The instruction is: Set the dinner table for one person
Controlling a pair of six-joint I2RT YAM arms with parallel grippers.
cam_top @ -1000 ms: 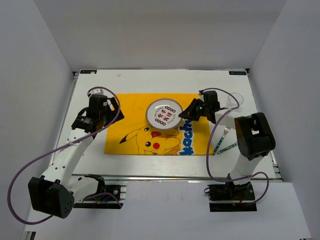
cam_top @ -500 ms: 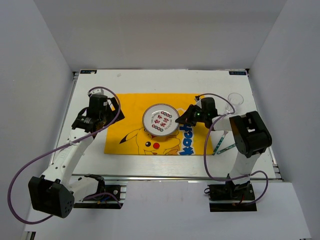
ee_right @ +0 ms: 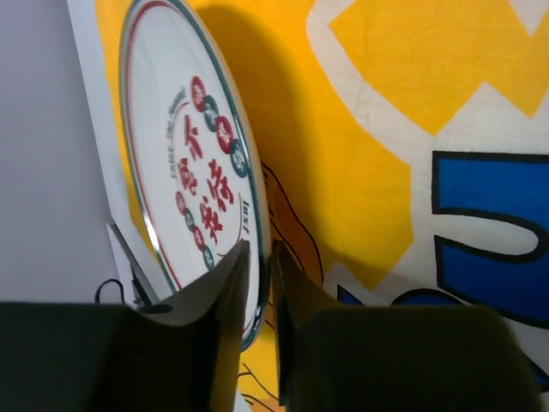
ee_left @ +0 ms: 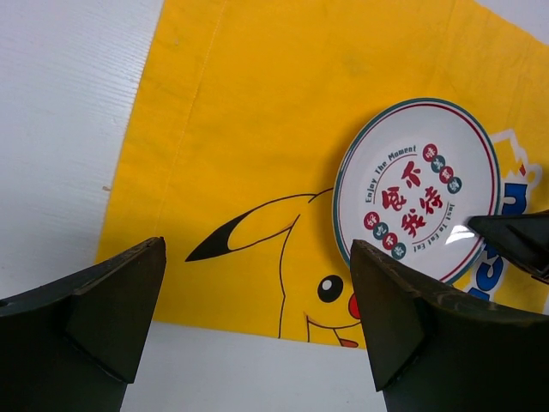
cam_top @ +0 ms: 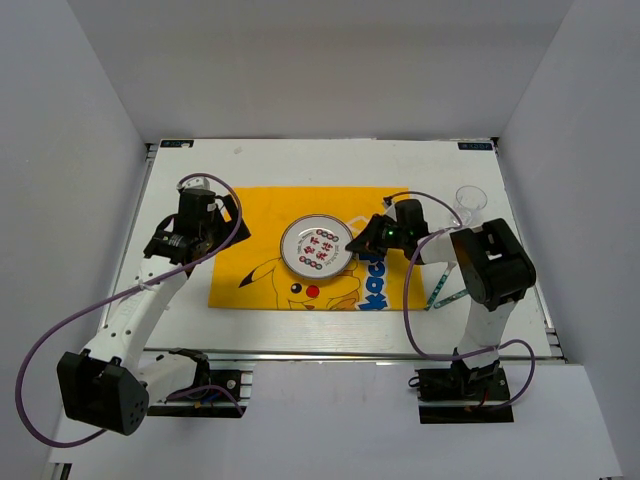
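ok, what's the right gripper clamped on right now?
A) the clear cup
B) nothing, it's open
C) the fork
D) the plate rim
D: the right wrist view shows the right gripper pinched shut on the rim of the plate, and the top view puts it at the plate's right edge.

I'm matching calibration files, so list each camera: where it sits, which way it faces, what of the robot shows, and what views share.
Top external: fixed above and behind, looking down on the dinner table; left arm and right arm show.
Left wrist: on the left arm, looking down at placemat and plate; the open left tool frames the view.
Right wrist: low over the placemat, facing the plate's rim, which the right tool pinches.
Shared: all three show the plate on the placemat.
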